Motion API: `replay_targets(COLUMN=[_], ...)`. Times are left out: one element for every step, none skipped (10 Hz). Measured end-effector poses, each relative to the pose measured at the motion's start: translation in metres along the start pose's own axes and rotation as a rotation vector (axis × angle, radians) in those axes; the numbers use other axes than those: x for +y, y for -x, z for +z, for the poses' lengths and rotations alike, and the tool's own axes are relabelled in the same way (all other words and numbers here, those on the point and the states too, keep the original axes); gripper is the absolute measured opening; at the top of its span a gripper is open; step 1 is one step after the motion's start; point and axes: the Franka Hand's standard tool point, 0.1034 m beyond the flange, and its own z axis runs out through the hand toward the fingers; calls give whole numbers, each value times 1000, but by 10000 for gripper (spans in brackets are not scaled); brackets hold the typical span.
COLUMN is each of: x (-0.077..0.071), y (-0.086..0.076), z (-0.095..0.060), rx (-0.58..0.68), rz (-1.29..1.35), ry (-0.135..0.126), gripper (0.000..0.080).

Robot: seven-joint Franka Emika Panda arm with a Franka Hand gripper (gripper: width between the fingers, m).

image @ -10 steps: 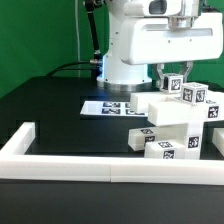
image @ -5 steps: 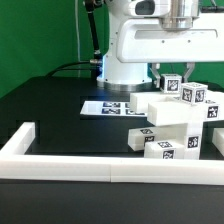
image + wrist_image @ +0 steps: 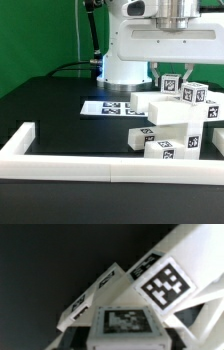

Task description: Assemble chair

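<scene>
The chair [image 3: 178, 122] is a stack of chunky white tagged blocks at the exterior view's right. A small tagged chair piece [image 3: 173, 85] stands on top of the stack, and my gripper [image 3: 172, 73] comes down from above and is shut on it. In the wrist view this piece [image 3: 125, 321] fills the gap between my dark fingers [image 3: 79, 339], its tag facing the camera. Behind it slope the larger tagged blocks of the chair [image 3: 165, 283]. The contact between the piece and the block under it is hidden.
The marker board [image 3: 108, 106] lies flat on the black table, at the exterior view's left of the chair. A long low white border rail [image 3: 90, 166] runs along the front, with a corner post [image 3: 22, 138] at the left. The robot's white base [image 3: 125, 55] stands behind.
The arm's wrist has turned in place in the exterior view. The small tagged piece stays at the same spot on top of the stack.
</scene>
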Motion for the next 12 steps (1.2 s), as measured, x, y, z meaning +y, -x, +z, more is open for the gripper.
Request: replay_targets(x=[0,0,-1,-1,-1,-1,-1,-1,-1,-1,-1,-2], y=[0,0,0,0,0,0,0,0,0,0,0,1], z=[0,0,0,0,0,0,0,0,0,0,0,0], rx=[-1,-6,-8,-8,-9,-9,-9,-9,-9,-8,-7,-5], rz=[43,146,204,255,316,316,313,299,263,213,133,40], ry=[-3,-14,-17,-18,-21,-21,-21,-20,-20,-18,-17,-15], gripper=[271,271,271,271,271,367,367,548,548,629,643,643])
